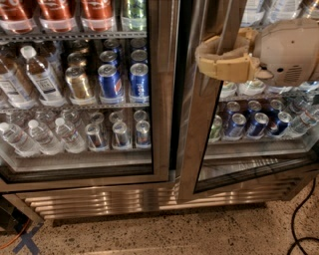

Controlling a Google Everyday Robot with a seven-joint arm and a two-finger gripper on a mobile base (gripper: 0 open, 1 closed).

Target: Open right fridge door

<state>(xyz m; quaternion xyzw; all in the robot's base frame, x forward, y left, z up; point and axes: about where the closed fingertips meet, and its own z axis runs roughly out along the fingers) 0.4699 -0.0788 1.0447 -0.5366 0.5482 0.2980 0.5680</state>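
We see the gripper at the upper right of the scene, its tan fingers hooked around the tall steel upright of the right fridge door, one finger in front and one behind, closed on that frame. Behind the fingers, farther right, sits the cream-coloured wrist housing. The right fridge door stands ajar: its upright leans away from the left door, a dark gap shows between the two, and its bottom rail swings out toward us over the floor. Through its glass we make out a row of blue cans with a green can at their left end. The left door is closed. Behind its pane, the top shelf carries red cans. The middle shelf holds water bottles at the left, a gold can beside them, and two blue-and-red cans to the right. The lowest shelf holds small water bottles and silver cans. Below both doors runs a slatted steel grille. A black cable curls on the floor at the near right, and a blue tape cross marks the near left corner.
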